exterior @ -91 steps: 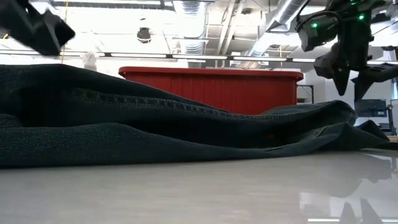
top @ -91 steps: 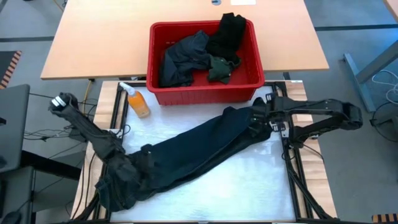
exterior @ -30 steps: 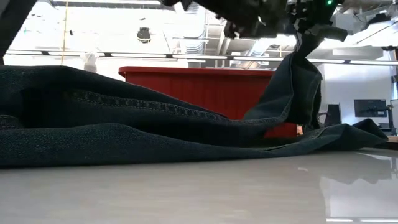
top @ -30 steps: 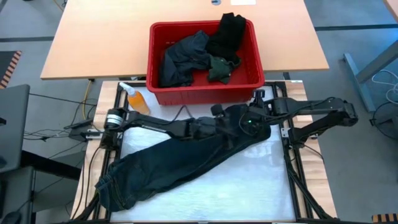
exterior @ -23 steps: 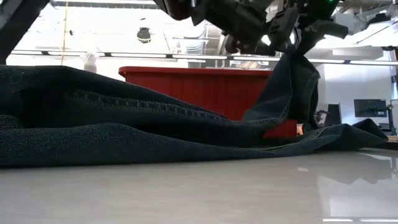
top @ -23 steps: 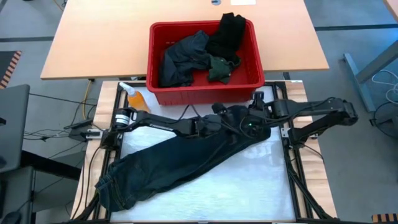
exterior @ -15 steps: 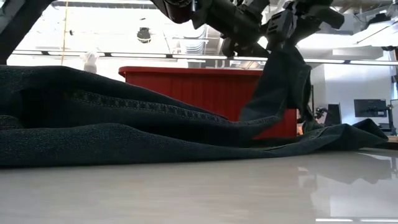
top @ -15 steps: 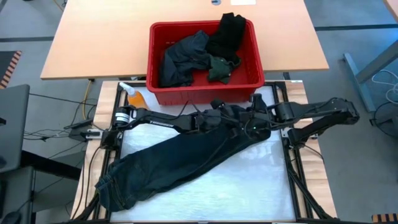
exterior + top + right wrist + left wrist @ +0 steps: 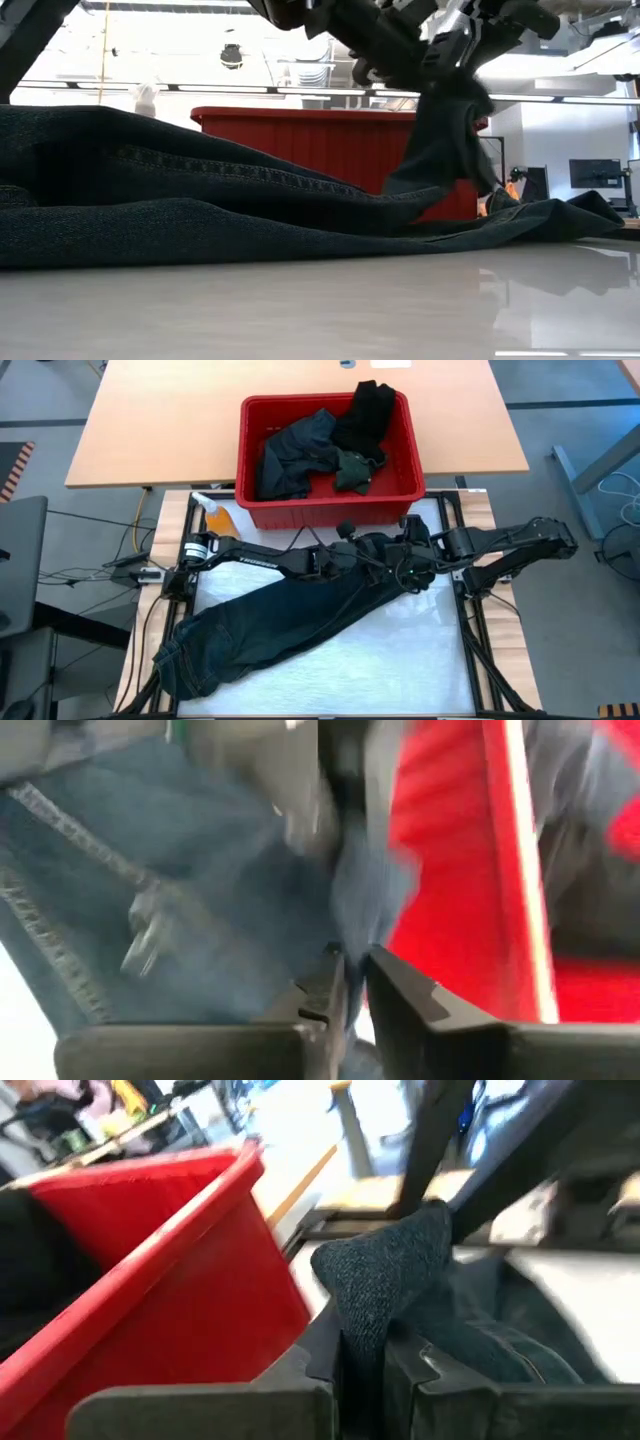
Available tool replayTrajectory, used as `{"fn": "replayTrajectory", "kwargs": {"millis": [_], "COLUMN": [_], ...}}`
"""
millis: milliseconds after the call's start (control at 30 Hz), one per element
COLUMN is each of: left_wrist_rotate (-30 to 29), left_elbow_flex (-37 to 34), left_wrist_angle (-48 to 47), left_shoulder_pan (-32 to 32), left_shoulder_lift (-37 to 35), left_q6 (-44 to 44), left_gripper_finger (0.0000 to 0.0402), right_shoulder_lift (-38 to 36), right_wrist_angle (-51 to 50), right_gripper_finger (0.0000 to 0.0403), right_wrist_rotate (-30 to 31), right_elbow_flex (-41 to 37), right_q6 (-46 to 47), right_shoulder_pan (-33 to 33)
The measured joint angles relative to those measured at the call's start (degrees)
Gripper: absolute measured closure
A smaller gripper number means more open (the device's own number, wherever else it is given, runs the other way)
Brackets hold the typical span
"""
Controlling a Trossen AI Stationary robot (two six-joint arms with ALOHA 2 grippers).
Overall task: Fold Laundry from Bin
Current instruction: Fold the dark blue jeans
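The rectangular red plastic bin with slotted sides (image 9: 328, 505) stands at the far edge of the white work table (image 9: 400, 660), partly on the wooden table (image 9: 150, 430) behind it. In the bin lie several dark cloth garments (image 9: 325, 450). Just left of the bin, on the white table, lies a small orange bottle (image 9: 218, 518). The dark navy jeans (image 9: 280, 625) stretch diagonally across the white table, from its near left corner to its far right, ending just before the bin. Above that far end, the left gripper (image 9: 385, 555) and the right gripper (image 9: 408, 565) meet side by side, the left reaching in from the table's left, the right from its right. In the low view, the jeans' end hangs lifted before the bin's front wall (image 9: 300, 140).
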Motion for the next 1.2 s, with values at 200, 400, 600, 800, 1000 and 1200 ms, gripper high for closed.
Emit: {"fn": "replayTrajectory", "kwargs": {"millis": [200,400,600,800,1000,1200], "left_wrist_rotate": [-4.41,-5.87,-7.7,-9.16,-9.51,-8.81], "left_elbow_flex": [-0.84,-12.66,-27.31,-34.22,-34.42,-34.42], "left_wrist_angle": [-12.32,-9.05,0.23,3.46,3.83,5.33], "left_shoulder_pan": [0.3,-2.89,-6.81,-9.28,-10.63,-10.45], "left_shoulder_lift": [-5.87,-17.97,-26.47,-29.83,-29.85,-29.85], "left_q6": [-1.58,-2.51,-6.18,-9.44,-8.33,-5.52], "left_gripper_finger": [0.0397,0.0399,0.0399,0.04,0.0401,0.0401], "right_shoulder_lift": [-1.11,-1.35,-1.03,-1.67,-0.94,-0.99], "right_wrist_angle": [-16.45,-21.03,-10.11,-3.62,13.34,13.54], "right_gripper_finger": [0.0285,0.0257,0.0244,0.0235,0.0234,0.0236], "right_wrist_rotate": [-0.09,-6.17,-12.79,-1.93,-20.4,-16.53], "right_elbow_flex": [0.02,-0.77,-8.15,-14.42,-23.01,-28.24], "right_q6": [22.31,38.27,32.3,42.27,36.98,36.33], "right_shoulder_pan": [-1.38,-2.34,-9.31,-23.74,-26.21,-17.62]}}
